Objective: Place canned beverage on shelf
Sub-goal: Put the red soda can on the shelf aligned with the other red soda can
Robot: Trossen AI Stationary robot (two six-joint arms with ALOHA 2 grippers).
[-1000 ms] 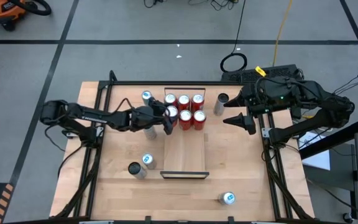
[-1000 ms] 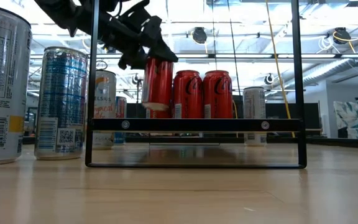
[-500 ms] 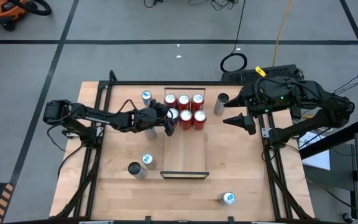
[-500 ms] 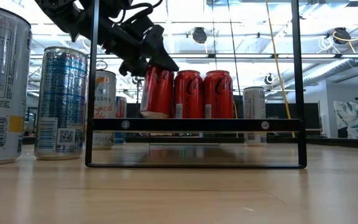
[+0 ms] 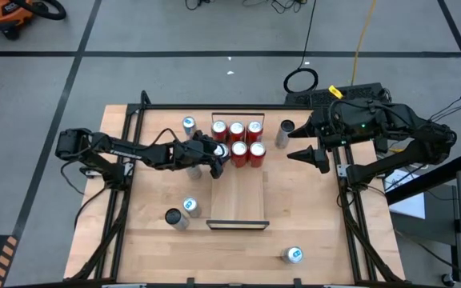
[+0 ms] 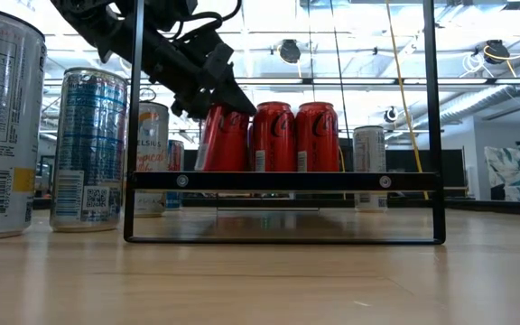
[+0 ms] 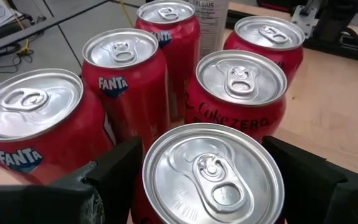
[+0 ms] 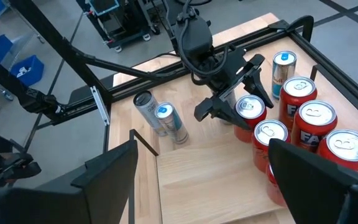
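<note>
Grey floor [image 5: 174, 32] crossed by dark tape lines [image 5: 214, 54]; bright ceiling lights [image 6: 499, 50].

Bright overhead ceiling lights [image 6: 289, 50] glare in the low view; nearest can [image 6: 3, 126] looks perhaps slightly soft.

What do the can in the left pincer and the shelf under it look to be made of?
The red can in the left pincer: metal, apparently aluminium, judging by its bare brushed silver lid with a pull tab and its glossy red printed wall. The shelf: pale unfinished-looking wood with a matte surface; its near end carries a dark, probably metal strip with screw heads.
</note>
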